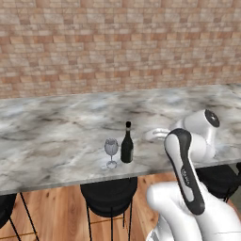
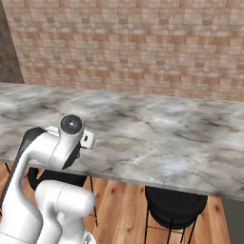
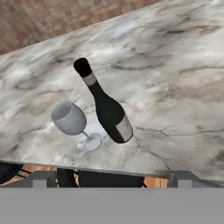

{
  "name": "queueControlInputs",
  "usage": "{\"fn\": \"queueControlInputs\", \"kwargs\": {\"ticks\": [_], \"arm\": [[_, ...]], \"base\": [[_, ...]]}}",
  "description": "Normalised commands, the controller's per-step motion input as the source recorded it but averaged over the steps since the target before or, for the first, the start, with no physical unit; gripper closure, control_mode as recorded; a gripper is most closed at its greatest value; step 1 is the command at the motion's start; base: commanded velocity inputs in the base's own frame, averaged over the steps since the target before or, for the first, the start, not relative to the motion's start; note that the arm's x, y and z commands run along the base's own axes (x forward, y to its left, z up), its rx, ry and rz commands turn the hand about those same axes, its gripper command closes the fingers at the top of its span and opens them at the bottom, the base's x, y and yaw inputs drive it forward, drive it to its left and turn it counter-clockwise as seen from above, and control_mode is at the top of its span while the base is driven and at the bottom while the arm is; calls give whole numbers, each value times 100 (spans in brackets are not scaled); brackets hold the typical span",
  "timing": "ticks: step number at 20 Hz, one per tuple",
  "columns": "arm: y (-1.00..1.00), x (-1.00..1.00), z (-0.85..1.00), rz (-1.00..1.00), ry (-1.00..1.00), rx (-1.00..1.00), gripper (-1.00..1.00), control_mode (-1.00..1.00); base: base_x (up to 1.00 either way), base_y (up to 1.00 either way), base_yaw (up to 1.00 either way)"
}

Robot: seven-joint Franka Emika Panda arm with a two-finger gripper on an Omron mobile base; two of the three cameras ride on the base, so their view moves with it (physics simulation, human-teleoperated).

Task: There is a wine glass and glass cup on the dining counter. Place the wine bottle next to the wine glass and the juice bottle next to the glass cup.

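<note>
Gripper (image 3: 112,178) jaws spread wide, holding nothing, pulled back from the dining counter (image 3: 175,87) edge. Wine bottle (image 3: 107,109) stands just ahead of the hand, right beside the wine glass (image 3: 72,120), so that half looks done. Juice bottle and glass cup pairing looks left to do.

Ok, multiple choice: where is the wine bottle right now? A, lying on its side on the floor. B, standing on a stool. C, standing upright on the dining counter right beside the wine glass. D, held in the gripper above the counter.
C: the wine bottle stands upright on the dining counter just beside the wine glass, with nothing gripping it.
</note>
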Motion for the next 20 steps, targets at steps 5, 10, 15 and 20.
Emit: {"fn": "queueControlInputs", "kwargs": {"ticks": [5,10,15,20], "arm": [[-4,-42,-5,-20,4,-14,-100,-100],[-14,-18,0,-23,1,-18,-100,-100],[-12,-23,0,-16,0,-17,-100,-100],[0,-23,-7,-11,0,-15,-100,-100]], "base": [[0,0,0],[0,0,0],[0,0,0],[0,0,0]]}}
